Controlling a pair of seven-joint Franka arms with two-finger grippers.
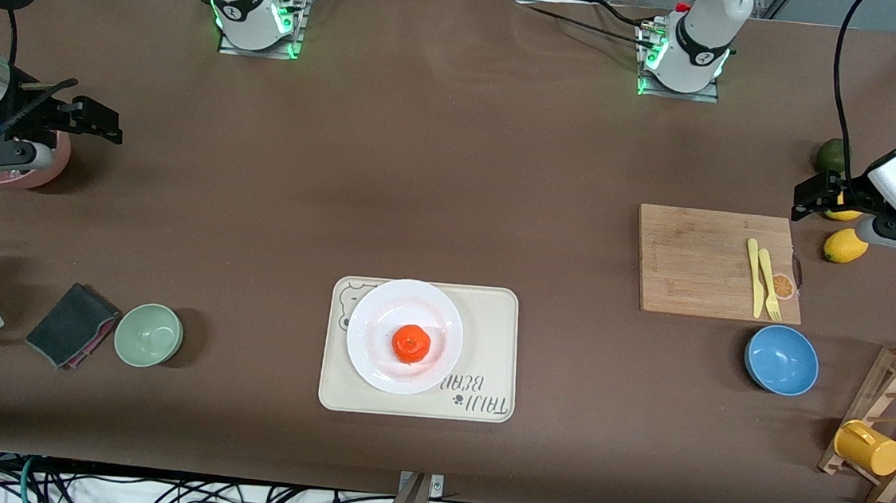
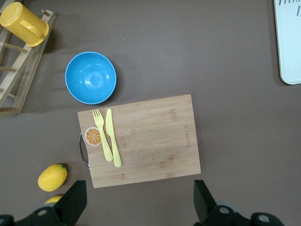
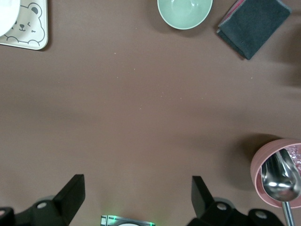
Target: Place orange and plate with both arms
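Over the pink bowl point(image 1: 39, 163) at the right arm's end hangs the right gripper point(image 1: 106, 125), jaws wide. Mid-table, bare cloth surrounds the tray point(image 1: 491, 319) carrying the plate point(image 1: 379, 318) and orange point(image 1: 411, 344). Over the lemons point(image 1: 845, 245), the left gripper point(image 1: 808, 196) gapes empty. Only the right wrist view shows a spoon point(image 3: 281, 178) in that bowl.

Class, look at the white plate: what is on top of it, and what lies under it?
The orange sits on the plate. Under the plate lies the cream bear-printed tray; the plate covers part of its surface and bear drawing.
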